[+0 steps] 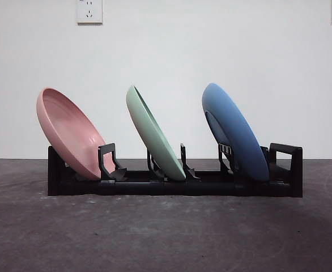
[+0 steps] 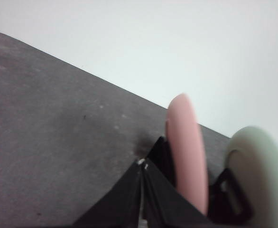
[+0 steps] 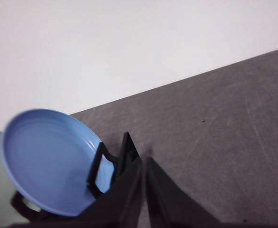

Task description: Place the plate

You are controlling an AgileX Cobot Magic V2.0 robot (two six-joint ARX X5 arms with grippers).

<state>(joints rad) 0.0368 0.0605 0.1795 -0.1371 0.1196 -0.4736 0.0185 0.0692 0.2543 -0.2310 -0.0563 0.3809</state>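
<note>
Left pincer [image 2: 142, 190] sits pressed together, holding nothing, close beside the pink plate [image 2: 187, 152], whose edge alone shows in its wrist view. Right pincer [image 3: 143, 190], likewise pressed together, faces the blue plate's [image 3: 49, 159] inside. Only the front view shows all three plates, the green plate [image 1: 153, 135] between the other two, leaning in the black rack [image 1: 171, 187] on the tabletop [image 1: 166, 238]; neither arm appears there.

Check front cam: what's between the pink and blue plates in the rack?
The green plate, leaning in the middle slot of the black rack, apart from both the pink plate and the blue plate. Front view shows it.
</note>
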